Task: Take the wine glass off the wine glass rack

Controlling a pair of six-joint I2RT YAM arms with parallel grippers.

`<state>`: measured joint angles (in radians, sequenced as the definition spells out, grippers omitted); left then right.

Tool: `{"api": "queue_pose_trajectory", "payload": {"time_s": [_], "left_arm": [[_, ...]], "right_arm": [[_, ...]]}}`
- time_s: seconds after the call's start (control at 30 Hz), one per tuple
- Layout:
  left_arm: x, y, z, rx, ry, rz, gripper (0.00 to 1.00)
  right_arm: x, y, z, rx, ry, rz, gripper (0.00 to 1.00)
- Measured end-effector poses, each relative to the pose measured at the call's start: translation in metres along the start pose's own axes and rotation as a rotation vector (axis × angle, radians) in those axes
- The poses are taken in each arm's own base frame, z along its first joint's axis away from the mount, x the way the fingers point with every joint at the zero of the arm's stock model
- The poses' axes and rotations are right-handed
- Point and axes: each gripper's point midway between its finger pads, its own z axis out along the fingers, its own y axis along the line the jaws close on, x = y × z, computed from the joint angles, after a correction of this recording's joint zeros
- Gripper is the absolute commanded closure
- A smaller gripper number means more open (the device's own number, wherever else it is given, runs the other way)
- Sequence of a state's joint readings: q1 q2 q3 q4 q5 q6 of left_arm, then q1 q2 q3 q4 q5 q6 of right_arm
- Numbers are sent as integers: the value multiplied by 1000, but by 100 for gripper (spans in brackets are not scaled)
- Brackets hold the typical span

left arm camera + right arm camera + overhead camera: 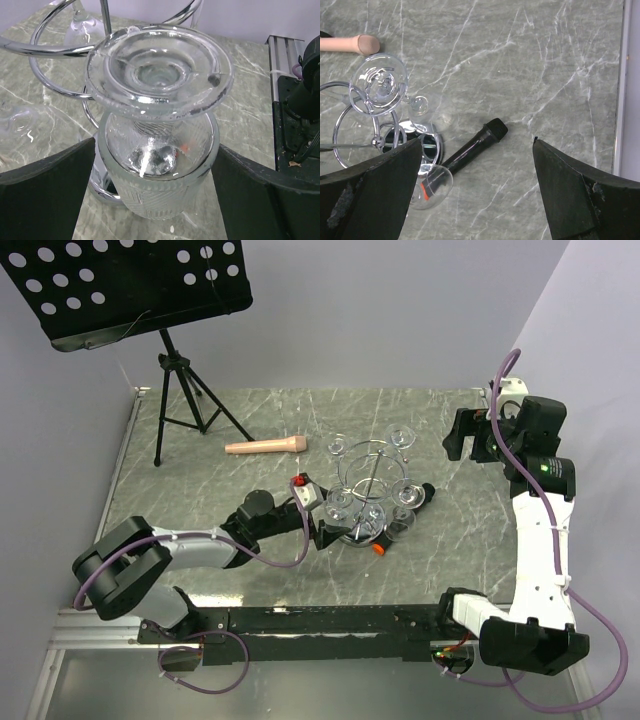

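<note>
Wine glass [157, 155] hung inverted on wine glass rack [50, 49], foot caught over wire arm. Left gripper [155, 200] spread wide, bowl straddled, not yet gripped; presumably staged for closing. Right gripper [475, 150] also wide, nothing held, parked well apart, likely for clearance.

Seen from above, my left arm [200, 552] and right arm [541, 540] each have white link shells set between bulky black joint housings, with a thin purple cable [605, 640] running alongside. A small green light [543, 466] glows on the right arm's upper black housing, and a red mark [297, 481] sits at the left wrist. In my wrist views the fingers [45, 195] are broad matte-black wedges, the right pair [580, 195] scuffed pale in spots.
</note>
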<state>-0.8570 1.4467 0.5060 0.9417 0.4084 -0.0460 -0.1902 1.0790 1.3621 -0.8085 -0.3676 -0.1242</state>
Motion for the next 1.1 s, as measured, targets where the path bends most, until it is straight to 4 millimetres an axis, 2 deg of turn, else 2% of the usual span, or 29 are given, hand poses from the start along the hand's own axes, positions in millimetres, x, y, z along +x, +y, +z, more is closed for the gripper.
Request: {"api": "queue_pose_trajectory", "payload": {"time_s": [0.57,0.93,1.1], "left_arm": [[-2,2,2,-12,-11,6,1],[-1,2,4,-9,-9,16,14],[-3,2,4,-7,-17,44,31]], "right_arm": [[6,0,2,-1,13,5,2],[9,-1,4,-2,21,8,2],[9,-1,4,-2,21,7,2]]}}
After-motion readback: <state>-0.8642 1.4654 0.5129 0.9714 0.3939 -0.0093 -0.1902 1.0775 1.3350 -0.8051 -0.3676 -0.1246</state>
